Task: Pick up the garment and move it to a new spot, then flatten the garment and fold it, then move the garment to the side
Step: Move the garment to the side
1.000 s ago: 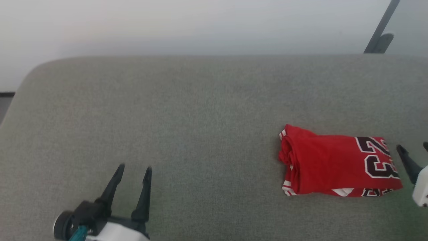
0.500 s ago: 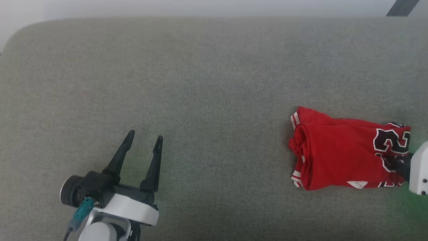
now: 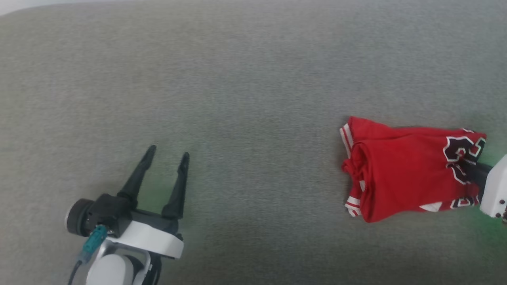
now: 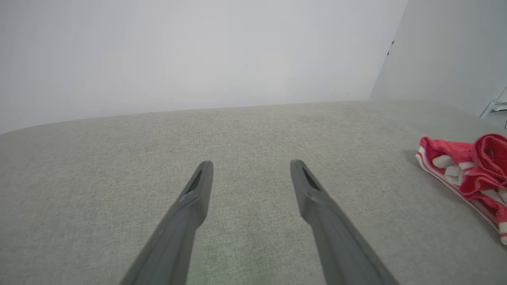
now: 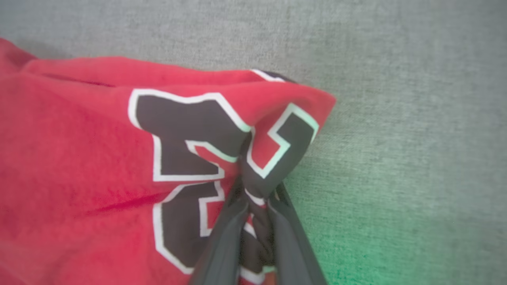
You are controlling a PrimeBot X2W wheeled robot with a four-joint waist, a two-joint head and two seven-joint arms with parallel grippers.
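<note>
The garment (image 3: 400, 174) is a folded red jersey with white stripe trim and black white-outlined numbers, lying on the grey cushion (image 3: 253, 79) at the right. My right gripper (image 3: 473, 172) comes in from the right edge and is shut on the garment's numbered end. In the right wrist view the two dark fingers (image 5: 227, 233) pinch a bunched fold of the garment (image 5: 79, 158) between them. My left gripper (image 3: 166, 156) stands open at the lower left with nothing between its fingers (image 4: 194, 198). The garment's striped edge (image 4: 471, 170) appears at the right of the left wrist view.
The grey cushion (image 4: 253, 130) spreads wide between my two grippers. A pale wall (image 4: 198, 51) rises behind its far edge.
My right gripper has moved onto the garment's numbered end and closed on it, bunching the cloth. The head camera has tilted down. My left gripper stays open.
</note>
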